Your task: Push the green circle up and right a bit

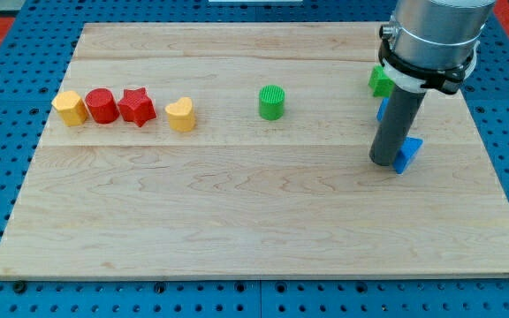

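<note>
The ribbed green circle [272,102] stands alone on the pale, grained wooden board [237,221], a little right of centre and nearer the top edge. The arm has no jaws, only a smooth dark rod whose tip [384,162] rests near the right edge, touching a blue block [406,154], well apart from the circle. Toward the left edge sit a yellow hexagon-like block [70,108], red cylinder [102,106], red star [136,106] and yellow heart [180,114]; a green block [380,81] shows behind the rod.

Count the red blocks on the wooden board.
2, both at the view's left: a red cylinder block and, touching its right side, a red star block. None seem hidden.
</note>
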You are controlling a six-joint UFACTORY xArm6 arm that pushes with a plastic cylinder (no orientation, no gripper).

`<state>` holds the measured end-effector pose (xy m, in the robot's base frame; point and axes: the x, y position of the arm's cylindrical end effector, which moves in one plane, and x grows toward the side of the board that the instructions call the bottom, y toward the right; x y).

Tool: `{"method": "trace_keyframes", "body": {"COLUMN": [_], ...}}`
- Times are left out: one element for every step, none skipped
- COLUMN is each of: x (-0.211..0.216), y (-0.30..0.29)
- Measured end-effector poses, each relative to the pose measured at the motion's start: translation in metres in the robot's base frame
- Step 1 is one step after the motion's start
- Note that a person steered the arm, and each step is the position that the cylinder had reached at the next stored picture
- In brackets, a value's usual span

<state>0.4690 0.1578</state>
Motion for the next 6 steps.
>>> {"method": "trace_keyframes", "body": {"x": [-0.018,-0.043,-0.043,-0.049,-0.074,-0.112], "y": [-0.024,-0.067,-0.097,-0.14,-0.158,-0.158]}}
